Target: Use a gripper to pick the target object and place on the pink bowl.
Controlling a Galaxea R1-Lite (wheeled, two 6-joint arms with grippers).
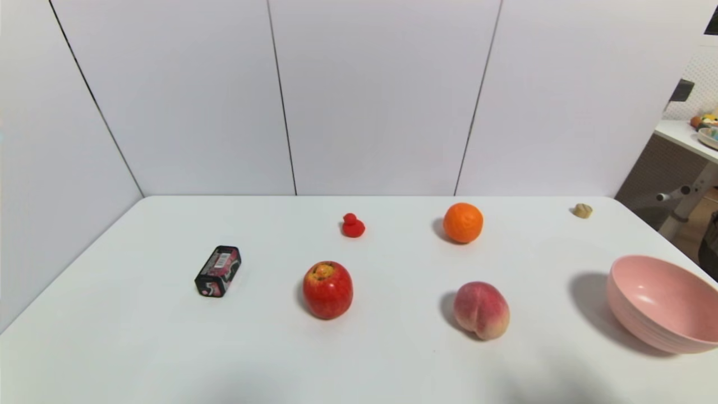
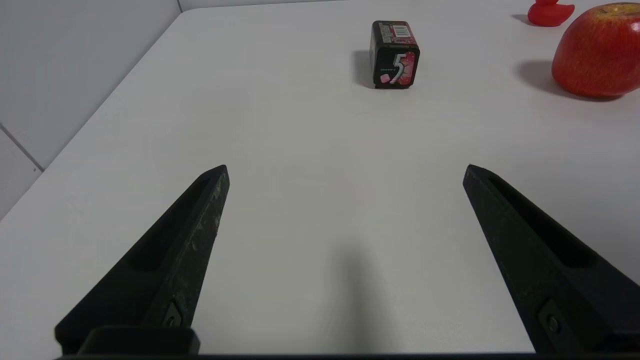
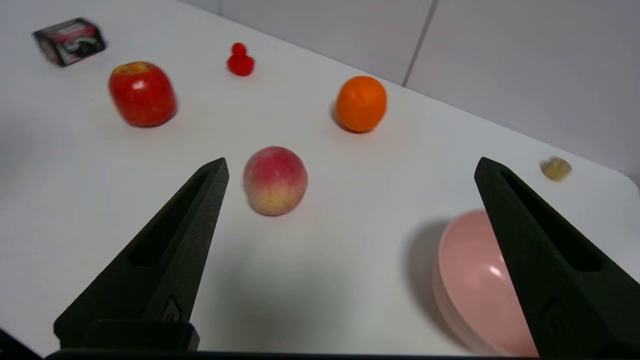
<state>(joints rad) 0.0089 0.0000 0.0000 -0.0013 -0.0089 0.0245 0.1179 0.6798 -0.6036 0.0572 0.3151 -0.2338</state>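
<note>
White surface (image 1: 168,348) before me: the peach (image 1: 481,310) sits loose at the bowl's (image 1: 645,314) nine o'clock, apple (image 1: 327,289) well apart. My right pincer (image 3: 350,167) hangs wide apart, holding nothing; I should centre it over the peach and close gently across its middle. Left pincer (image 2: 345,170) idles, also apart.
</note>
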